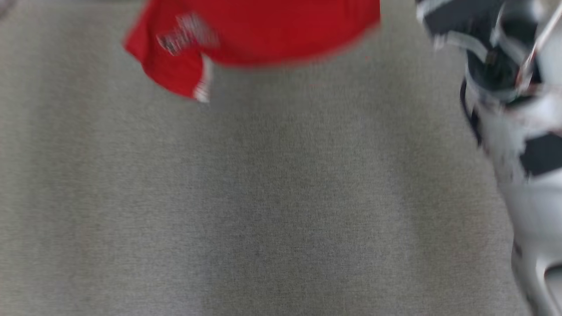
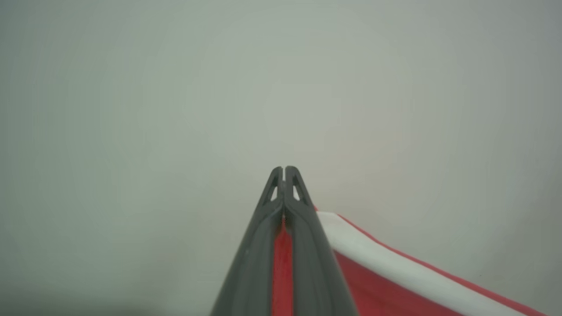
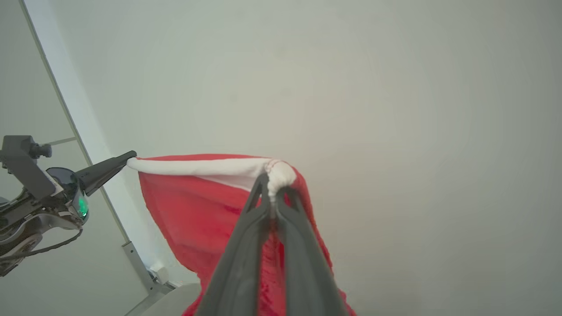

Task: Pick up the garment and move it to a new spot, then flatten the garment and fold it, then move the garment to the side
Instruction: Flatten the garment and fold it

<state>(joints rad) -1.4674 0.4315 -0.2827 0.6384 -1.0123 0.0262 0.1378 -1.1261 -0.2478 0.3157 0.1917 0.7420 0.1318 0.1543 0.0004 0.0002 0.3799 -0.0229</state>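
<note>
The garment [image 1: 263,30] is red with a white band and a printed patch, and it hangs blurred at the top of the head view. In the left wrist view my left gripper [image 2: 284,169] is shut on the red cloth [image 2: 373,285], with the white band [image 2: 395,263] trailing off to the right. My right gripper [image 3: 275,186] is shut on a bunched end of the white band [image 3: 281,173]. The garment [image 3: 197,219] hangs below it. The band stretches taut to my left gripper [image 3: 118,162], which pinches its other end. My right arm [image 1: 518,131] rises along the right edge.
A grey cloth-covered surface [image 1: 263,197] spreads below the hanging garment. A pale frame post [image 3: 66,87] runs diagonally behind the left gripper, with a bracket at its foot [image 3: 149,276]. Plain pale wall lies beyond both grippers.
</note>
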